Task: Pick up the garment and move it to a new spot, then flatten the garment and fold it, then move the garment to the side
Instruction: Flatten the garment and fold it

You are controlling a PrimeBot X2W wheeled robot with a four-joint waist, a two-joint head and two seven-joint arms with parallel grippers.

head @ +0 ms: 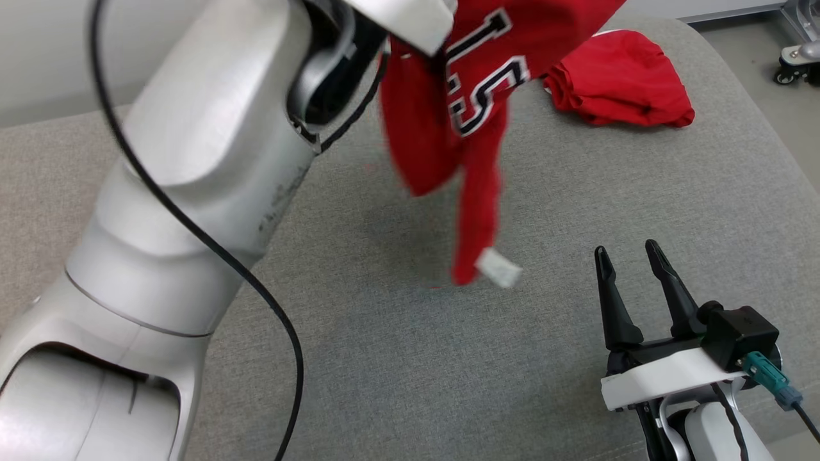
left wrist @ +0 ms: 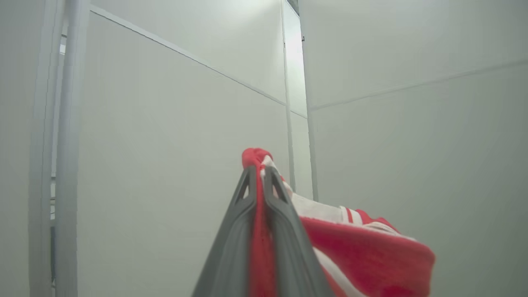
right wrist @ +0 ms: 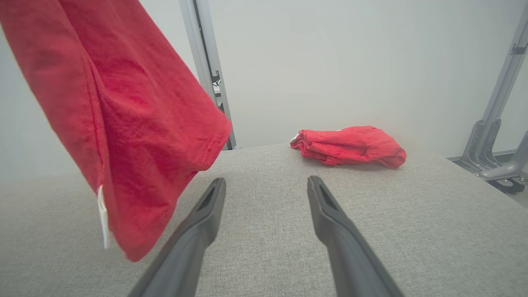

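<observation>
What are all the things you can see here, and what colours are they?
jersey: one, red with black-and-white numbers, hanging in the air above the padded surface
tag: one, white, at the jersey's low end
second garment: one, red, bunched up on the far right part of the padded surface
padded surface: one, grey, under everything
wall panels: several, white, behind the surface
frame legs: a few, grey metal, on the floor at the far right
left arm: one, silver-white, raised up
left gripper: one, dark grey, shut on the jersey
right gripper: one, black, open and empty, low on the right
</observation>
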